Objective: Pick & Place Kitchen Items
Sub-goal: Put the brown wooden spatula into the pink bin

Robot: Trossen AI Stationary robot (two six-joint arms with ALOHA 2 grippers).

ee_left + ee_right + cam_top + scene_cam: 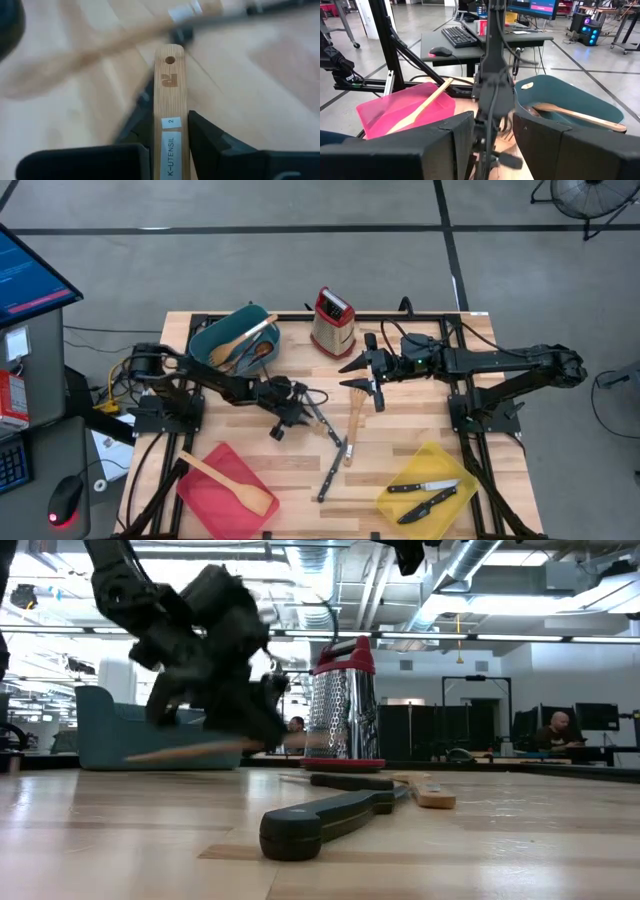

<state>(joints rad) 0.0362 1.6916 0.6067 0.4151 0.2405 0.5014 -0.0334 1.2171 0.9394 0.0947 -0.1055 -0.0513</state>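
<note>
1. Left gripper (285, 402) is over the middle of the tabletop (400, 440), its fingers (210, 137) pressed close on the flat handle of a light wooden utensil (171, 95) that carries a white label and a hang hole at its end.
2. Right gripper (368, 370) hovers near the steel box grater (332, 323), partly open with nothing in it.
3. On the bare planks between the arms lie a slotted wooden spatula (355, 415) and two dark-handled utensils (330, 455), near one another.
4. A teal bin (235, 340) at the back left holds wooden spoons (243, 337); a red bin (228, 488) at the front left holds one wooden spatula (230, 481); a yellow bin (425, 490) at the front right holds two black-handled knives (428, 494).
5. Pale butcher-block boards make up the tabletop, set on a black frame.
6. Beyond it, the low view shows an open office with ceiling ducts, strip lights, monitors and a seated person (560, 730); a desk (485, 37) with keyboard and mouse stands on the grey floor beside the left arm.
</note>
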